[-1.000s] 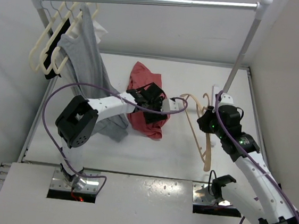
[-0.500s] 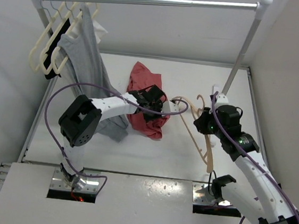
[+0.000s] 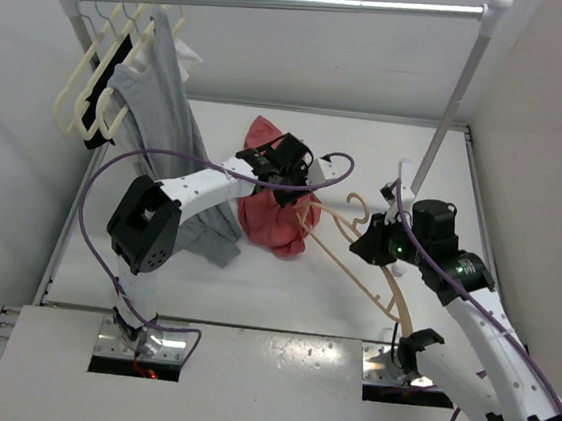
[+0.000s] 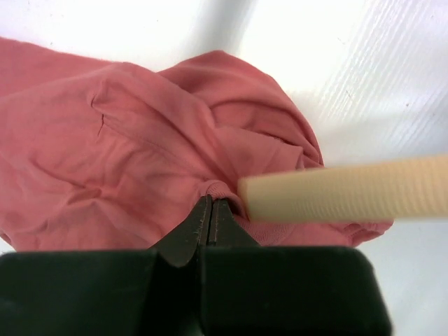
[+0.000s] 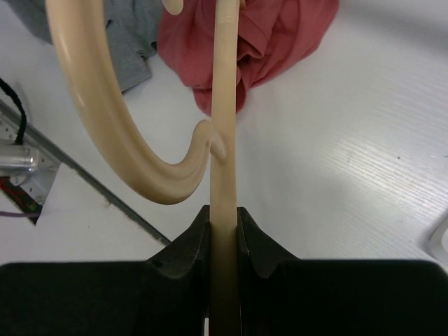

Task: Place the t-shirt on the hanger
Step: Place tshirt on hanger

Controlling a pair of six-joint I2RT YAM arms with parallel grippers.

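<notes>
The coral-red t-shirt [image 3: 270, 217] hangs bunched from my left gripper [image 3: 295, 179], which is shut on a fold of its ribbed edge [image 4: 218, 189] a little above the table. In the left wrist view the t-shirt [image 4: 126, 133] fills much of the frame and the jaws [image 4: 211, 204] pinch the cloth. The tan hanger [image 3: 360, 267] is in my right gripper [image 3: 375, 247], shut on its thin bar [image 5: 224, 175]. One hanger end [image 4: 350, 189] reaches right next to the pinched fold. The hanger's hook [image 5: 119, 140] curves to the left in the right wrist view.
A clothes rail [image 3: 283, 3] spans the back, its right post [image 3: 453, 108] just behind my right arm. Pale cream hangers [image 3: 83, 99] and a grey garment [image 3: 165, 118] hang at the left, the grey cloth draping onto the table beside my left arm.
My left gripper has shut on the t-shirt and raised it toward the back. My right arm has swung the hanger left, bringing its end up against the shirt.
</notes>
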